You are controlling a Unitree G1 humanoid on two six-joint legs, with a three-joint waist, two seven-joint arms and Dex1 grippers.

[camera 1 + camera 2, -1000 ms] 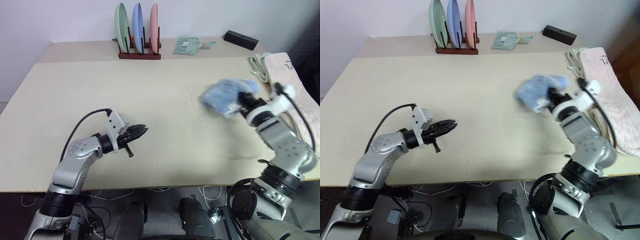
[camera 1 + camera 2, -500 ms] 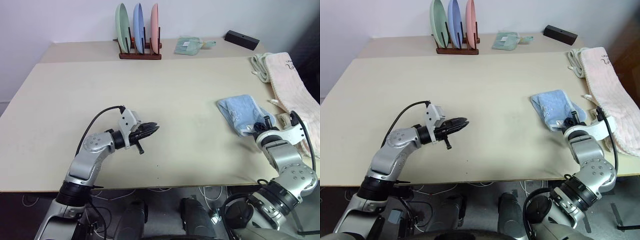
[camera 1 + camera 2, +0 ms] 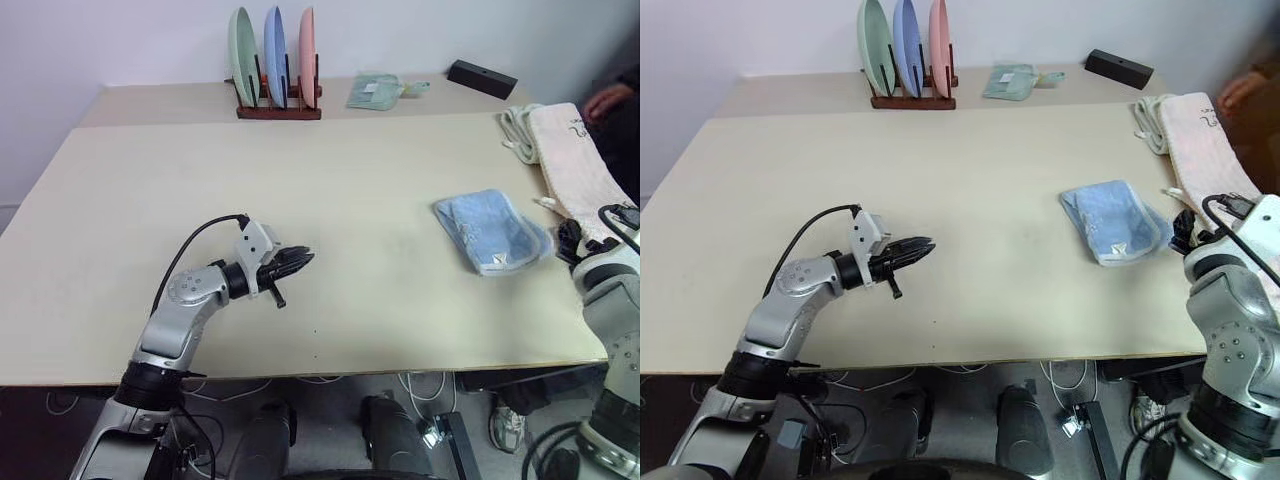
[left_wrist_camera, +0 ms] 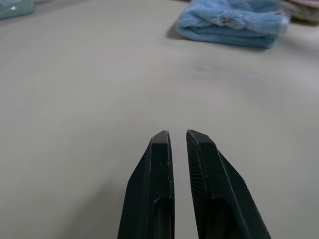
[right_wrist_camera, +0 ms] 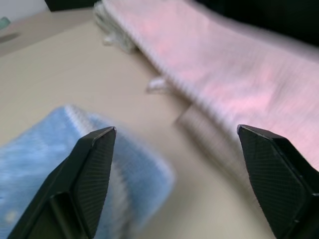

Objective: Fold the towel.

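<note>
Left eye view | rack [image 3: 279, 108] — three plates [image 3: 272, 44] | left fingers [image 3: 296, 262] closed | right fingers [image 5: 94, 164] spread

Beige table [image 3: 300, 180] spans frame. On it: folded blue towel [image 3: 490, 231] centre right, cream towel [image 3: 575, 170] right edge, plate rack [image 3: 277, 60] top centre, mint cloth [image 3: 376, 90], black box [image 3: 482, 79] top right.
</note>
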